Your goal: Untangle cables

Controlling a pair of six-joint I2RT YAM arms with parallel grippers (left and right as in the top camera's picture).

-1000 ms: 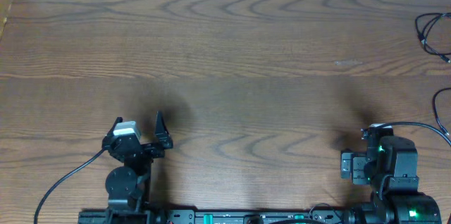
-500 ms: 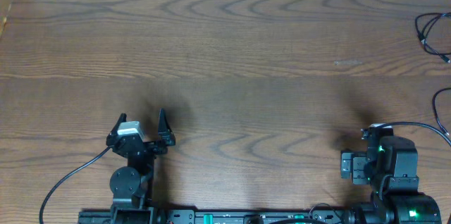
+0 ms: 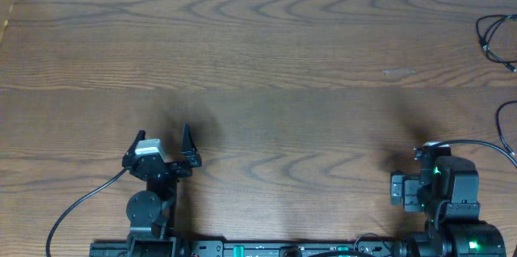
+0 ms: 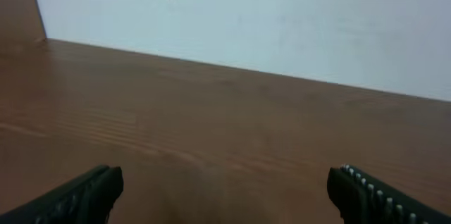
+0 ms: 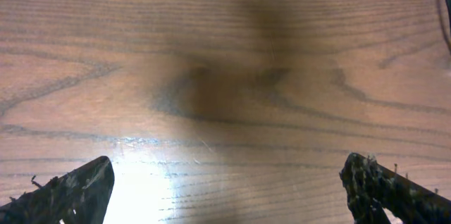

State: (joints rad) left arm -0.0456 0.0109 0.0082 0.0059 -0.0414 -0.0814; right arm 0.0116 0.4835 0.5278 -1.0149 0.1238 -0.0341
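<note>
The cables (image 3: pixel 483 40) ran off the overhead view's right edge, and their plugs were too small to make out. In both wrist views the bottom edge cropped the fingers of the left gripper (image 4: pixel 225 179) and the right gripper (image 5: pixel 225 175). The left wrist view was blurred.

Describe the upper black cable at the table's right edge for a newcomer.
Go to the wooden table's far right corner. A thin black cable loops in from the edge there, beyond a second strand, about as thick as the left arm's cord.
</note>
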